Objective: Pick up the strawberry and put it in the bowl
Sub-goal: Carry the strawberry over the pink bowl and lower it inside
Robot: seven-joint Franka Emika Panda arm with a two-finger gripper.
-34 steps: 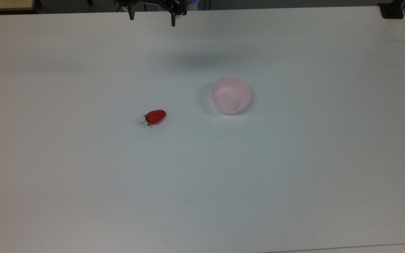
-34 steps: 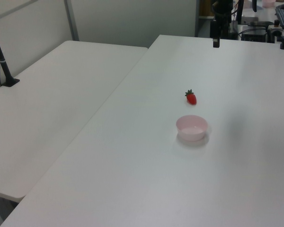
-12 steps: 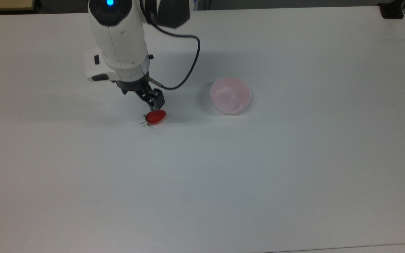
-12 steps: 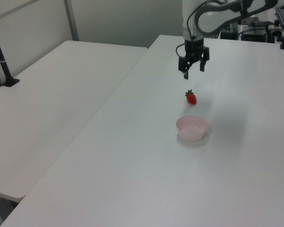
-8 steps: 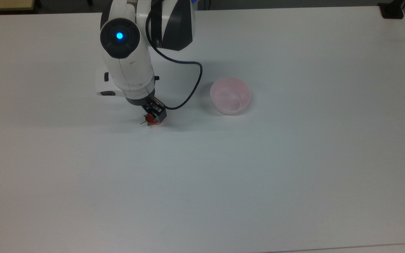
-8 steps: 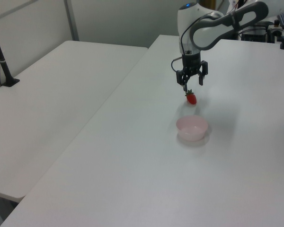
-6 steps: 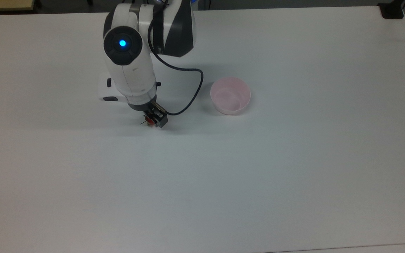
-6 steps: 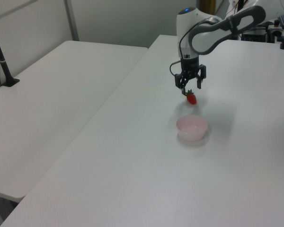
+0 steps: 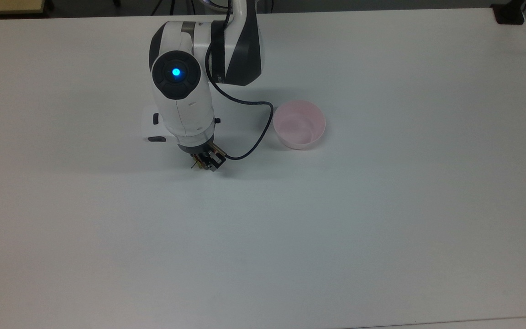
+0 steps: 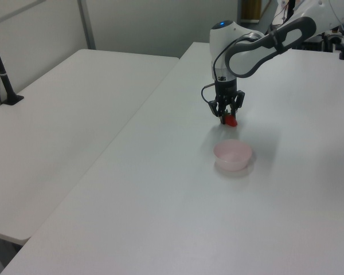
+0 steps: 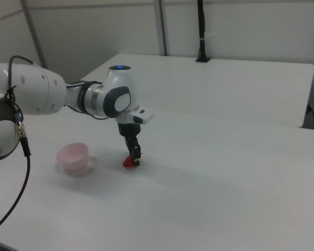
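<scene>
On a white tabletop [image 9: 381, 228], seen in the top view, the arm [image 9: 181, 98] reaches down at the top view's left of centre, its hand [image 9: 206, 163] lowered to the surface over the strawberry [image 10: 231, 121], which the hand largely covers from above. A black cable [image 9: 249, 132] loops from the arm toward the pink bowl [image 9: 299, 124], which stands apart at the top view's right of the hand. In the left view, the hand [image 10: 227, 117] points straight down with its dark fingers [image 10: 223, 113] set narrowly on either side of the red strawberry, which lies on the tabletop just behind the bowl [image 10: 233, 155]; whether they press on it I cannot tell. In the right view, the bowl [image 11: 73, 158] sits at the right view's left, and the strawberry [image 11: 127, 162] is at the hand's fingers.
</scene>
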